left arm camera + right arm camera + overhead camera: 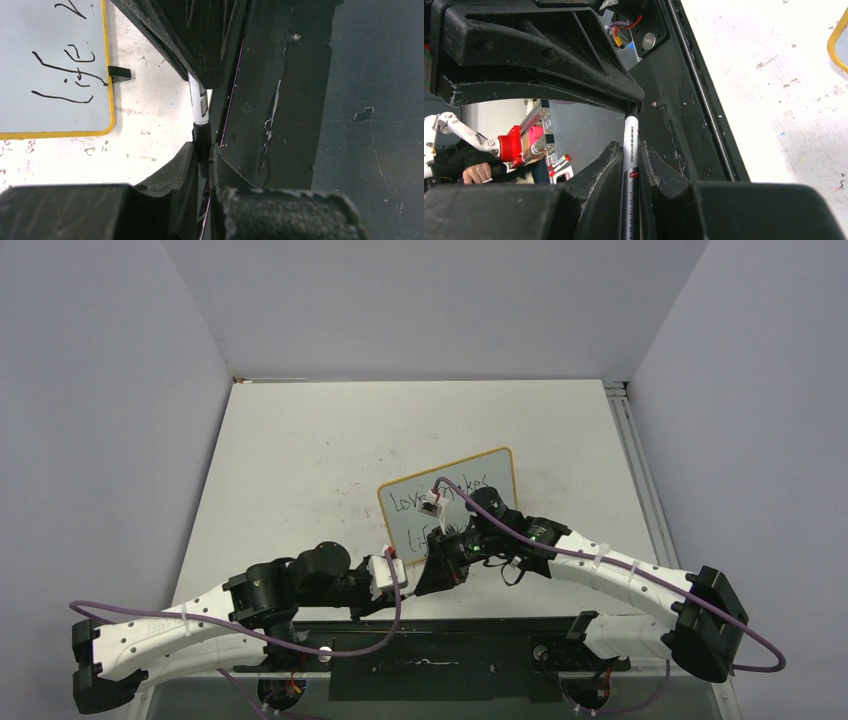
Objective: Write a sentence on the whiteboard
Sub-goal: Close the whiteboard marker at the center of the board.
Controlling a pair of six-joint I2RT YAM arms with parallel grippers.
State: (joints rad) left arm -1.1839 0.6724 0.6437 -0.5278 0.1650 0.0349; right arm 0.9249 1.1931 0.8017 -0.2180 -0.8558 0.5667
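The black marker words (404, 503) run in two thin lines, "Love" on top and "life" below, on the small pale whiteboard with the yellow rounded frame (498, 468). From above, my right arm (600, 565) hides part of them. The board sits near the middle of the white table (300, 440), with one small black foot (119, 73) poking out at its side, just past my two grippers. My left gripper (202, 150) is squeezed tight on the black end of a white pen with black print (200, 102), and my right gripper (630, 155) is squeezed tight on its white body.
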